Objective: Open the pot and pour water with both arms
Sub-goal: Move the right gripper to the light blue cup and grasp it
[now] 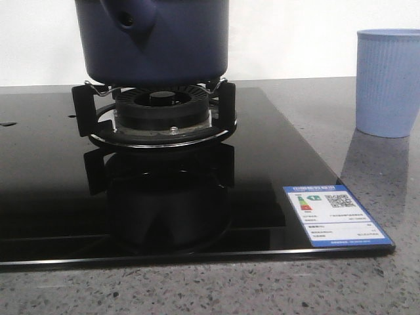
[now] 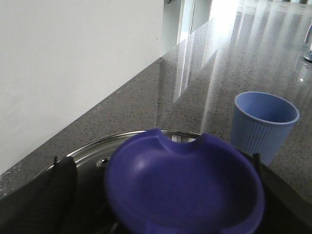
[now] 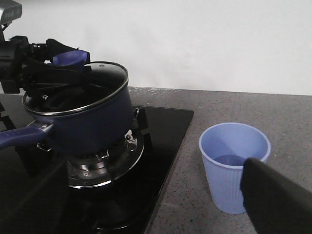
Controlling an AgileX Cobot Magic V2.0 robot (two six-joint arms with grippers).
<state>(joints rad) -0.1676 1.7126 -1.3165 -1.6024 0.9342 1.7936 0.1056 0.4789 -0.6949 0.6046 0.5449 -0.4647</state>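
Observation:
The dark navy pot (image 1: 154, 46) sits on the gas burner (image 1: 157, 115), its stubby handle (image 1: 128, 16) pointing toward the camera. In the right wrist view the pot (image 3: 87, 126) carries a glass lid (image 3: 105, 80) with a purple knob (image 3: 70, 58). My left gripper (image 3: 53, 68) is at that knob. In the left wrist view its dark fingers (image 2: 61, 187) stand on either side of the knob (image 2: 185, 187), with a gap on one side. My right gripper (image 3: 156, 214) is open and empty, one finger (image 3: 278, 200) in front of the light-blue cup (image 3: 229, 170).
The light-blue ribbed cup (image 1: 388, 82) stands on the grey speckled counter (image 1: 367, 157) right of the black glass hob (image 1: 52, 184); a little water shows in it. A white wall runs behind. An energy label (image 1: 335, 215) sits on the hob's front right corner.

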